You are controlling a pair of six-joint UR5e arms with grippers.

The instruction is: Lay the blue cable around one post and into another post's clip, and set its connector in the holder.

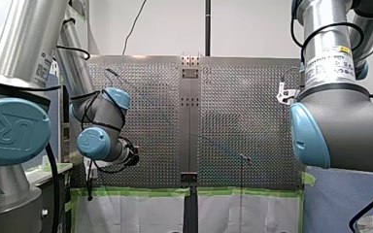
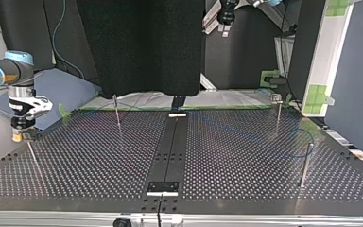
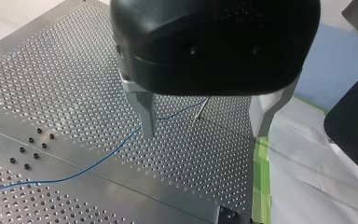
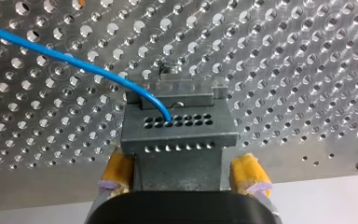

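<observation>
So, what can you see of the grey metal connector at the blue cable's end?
The grey metal connector is a blocky piece with two rows of small round holes. The thin blue cable enters one hole of the farther row. The connector sits just ahead of my right gripper, over the perforated metal table.

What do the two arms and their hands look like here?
Both arms, my left arm and my right arm, are silver tubes with pale blue joint caps and black cables along them. My left hand has a rounded black housing and metal fingers; my right hand has yellow pads.
</observation>
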